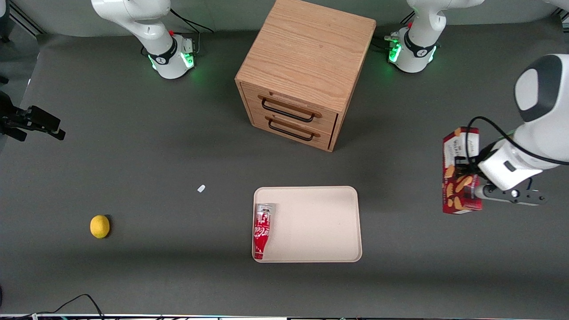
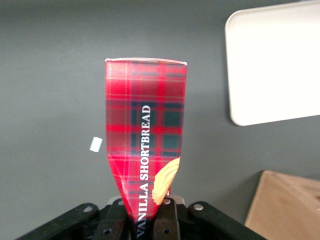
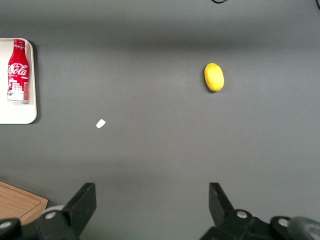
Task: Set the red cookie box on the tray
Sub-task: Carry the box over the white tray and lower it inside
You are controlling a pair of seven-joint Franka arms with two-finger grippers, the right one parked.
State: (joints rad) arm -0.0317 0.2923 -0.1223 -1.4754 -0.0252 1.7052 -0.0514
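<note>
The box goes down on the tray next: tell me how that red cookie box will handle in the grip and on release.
The pincer is shut on the red cookie box, whose carton walls pinch inward there, so it probably crushes easily. It looks light. Slim and long, it may tip if released on end on the tray; flat seems safer.
</note>
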